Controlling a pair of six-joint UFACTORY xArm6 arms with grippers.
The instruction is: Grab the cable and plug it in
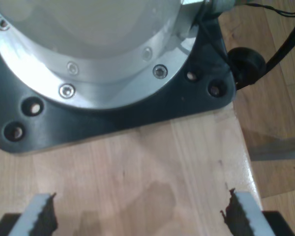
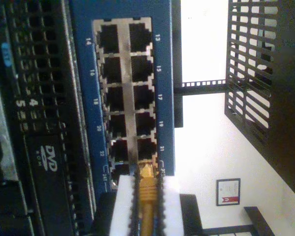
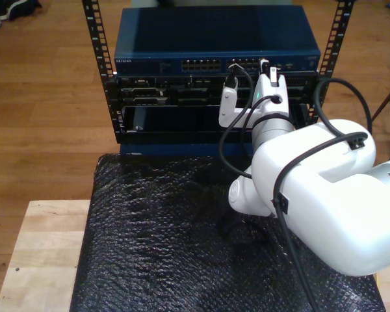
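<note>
The cable [image 2: 146, 196] sits pinched between the white fingers [image 2: 122, 206] of my second end effector [image 2: 146, 209], its plug tip right at the lowest ports of the blue switch [image 2: 83, 73], just below the port numbered 21; whether it is seated I cannot tell. In the exterior view, that arm reaches to the switch [image 3: 149, 52] in the rack [image 3: 104, 78]. My first end effector [image 1: 140, 216] hangs wide apart, holding nothing, above the wooden bench [image 1: 137, 162] near a black base plate [image 1: 137, 110].
</note>
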